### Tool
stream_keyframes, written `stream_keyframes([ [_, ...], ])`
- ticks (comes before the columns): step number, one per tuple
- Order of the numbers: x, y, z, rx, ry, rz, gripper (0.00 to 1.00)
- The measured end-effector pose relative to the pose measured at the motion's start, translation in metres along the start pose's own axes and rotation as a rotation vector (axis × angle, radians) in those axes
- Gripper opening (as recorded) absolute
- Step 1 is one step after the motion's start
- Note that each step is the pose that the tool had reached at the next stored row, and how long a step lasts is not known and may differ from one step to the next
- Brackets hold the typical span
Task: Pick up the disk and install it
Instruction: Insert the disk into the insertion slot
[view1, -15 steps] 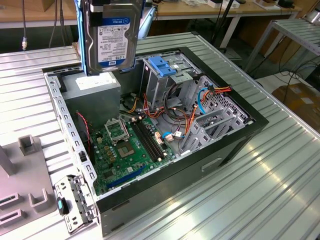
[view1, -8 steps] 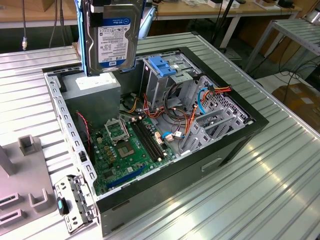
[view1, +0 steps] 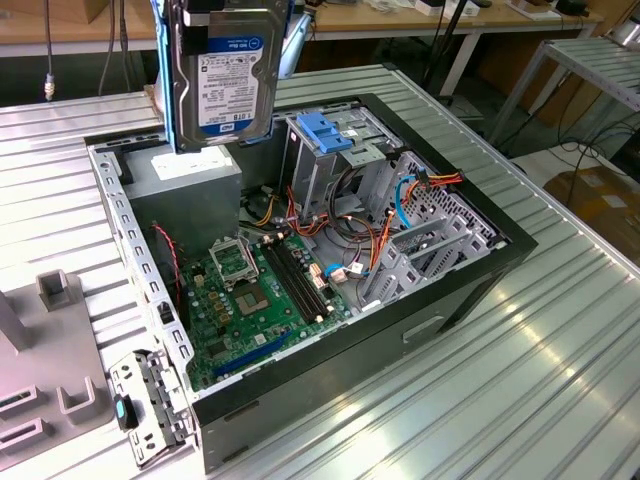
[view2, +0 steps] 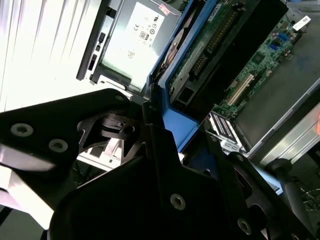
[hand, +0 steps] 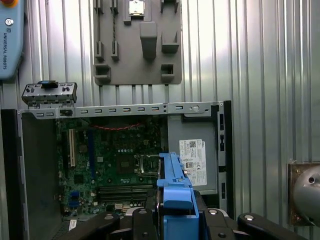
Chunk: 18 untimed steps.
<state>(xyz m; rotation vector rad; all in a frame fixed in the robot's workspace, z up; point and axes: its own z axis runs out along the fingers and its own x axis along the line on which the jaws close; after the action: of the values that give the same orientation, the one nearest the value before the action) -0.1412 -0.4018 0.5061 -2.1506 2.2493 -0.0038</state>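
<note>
Ribbed table (view1: 520, 350); disk (view1: 225, 80) held above case (view1: 330, 372) holding motherboard (view1: 255, 295).

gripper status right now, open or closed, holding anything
Gripper: closed on the disk, holding it on edge above the open computer case.

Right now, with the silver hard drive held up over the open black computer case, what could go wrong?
The gripper holds the silver blue-railed hard drive above the green motherboard and grey metal box; a slip could drop it onto them. Red and orange cables crowd beside the grey cage with the blue latch and might snag the drive.
</note>
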Motion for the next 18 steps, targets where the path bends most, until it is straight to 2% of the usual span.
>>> stream_keyframes([
  [18,0.0016,-0.0036,0.0,0.0,0.0,0.0,0.37],
])
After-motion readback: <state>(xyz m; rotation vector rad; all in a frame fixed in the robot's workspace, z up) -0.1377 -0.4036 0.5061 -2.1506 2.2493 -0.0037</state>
